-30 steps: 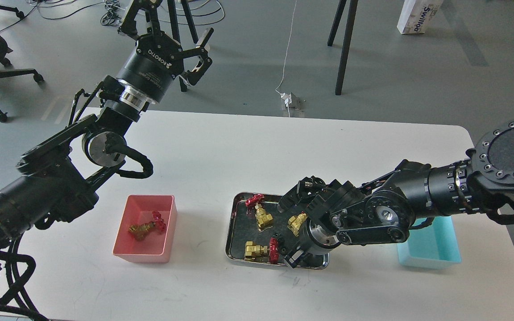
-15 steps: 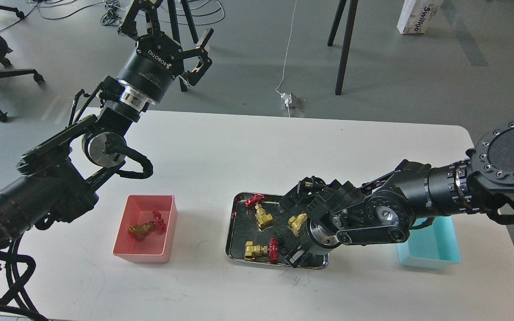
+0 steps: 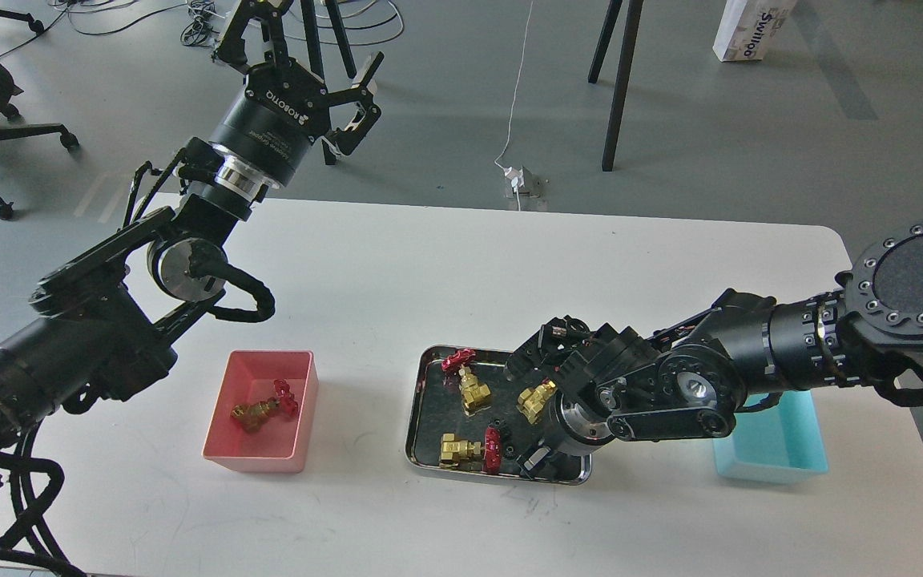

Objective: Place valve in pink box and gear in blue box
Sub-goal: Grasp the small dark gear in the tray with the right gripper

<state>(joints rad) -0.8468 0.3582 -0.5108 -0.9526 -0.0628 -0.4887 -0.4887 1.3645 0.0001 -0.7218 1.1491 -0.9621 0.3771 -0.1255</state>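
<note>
Right gripper (image 3: 532, 458) low in tray (image 3: 421, 417) near desk's front edge, fingers too dark to tell. Left gripper (image 3: 313, 68) wide, up high. Gear (image 3: 507, 445) just beside. Pinch gently, lift straight, carry right to blue box (image 3: 810, 449).

My tray (image 3: 421, 417) looks like shiny mirror-bright steel; the valves (image 3: 473, 391) gleam as polished brass; pink box (image 3: 301, 425) and blue box (image 3: 766, 469) look like smooth matt plastic.
</note>
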